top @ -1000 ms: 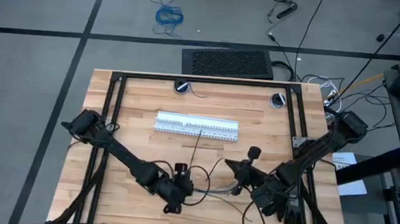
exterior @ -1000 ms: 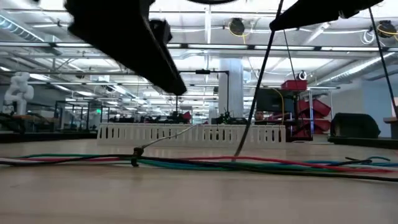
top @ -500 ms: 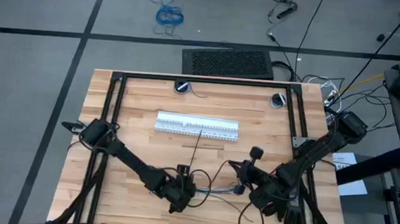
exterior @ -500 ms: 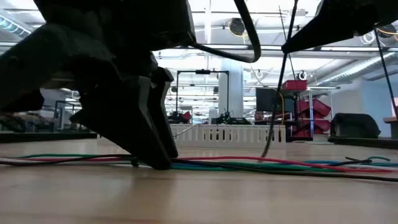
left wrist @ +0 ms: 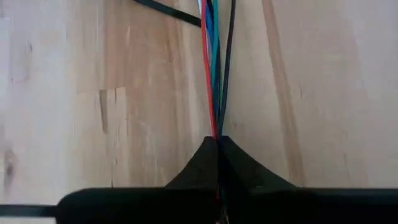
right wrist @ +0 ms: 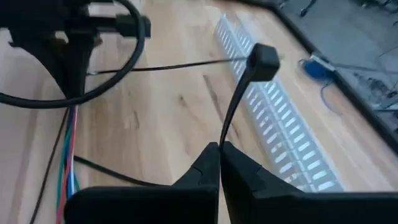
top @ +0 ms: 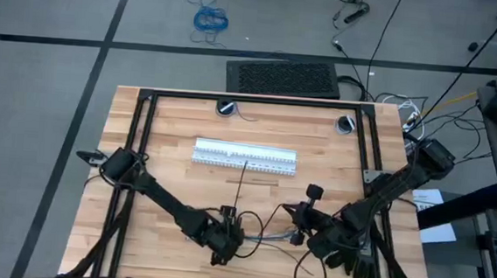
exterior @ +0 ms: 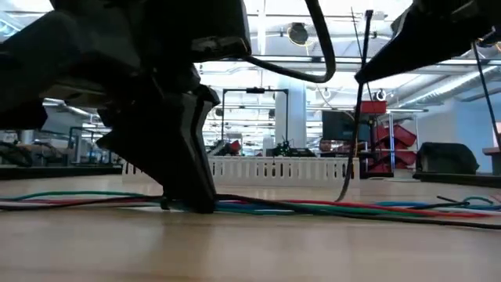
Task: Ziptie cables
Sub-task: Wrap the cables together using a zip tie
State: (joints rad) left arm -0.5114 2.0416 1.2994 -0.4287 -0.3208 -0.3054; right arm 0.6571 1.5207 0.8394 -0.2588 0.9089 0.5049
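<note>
High view: the left gripper (top: 226, 241) sits low on the table (top: 169, 151) at about 6 o'clock, on the cables (top: 268, 237), which run toward 3 o'clock; the right gripper (top: 302, 220) is near, holding a ziptie (top: 312, 201). The second ziptie (top: 242, 181) lies toward 12 o'clock, reaching the white slotted strips (top: 245, 156). To do this well, I judge the left should pin the bundle steady while the right loops its strip round it.

Low view: the left gripper presses down on the coloured wires.

Left wrist view: fingers clenched on the bundle.

Right wrist view: fingers clamped on the ziptie, head upward.
</note>
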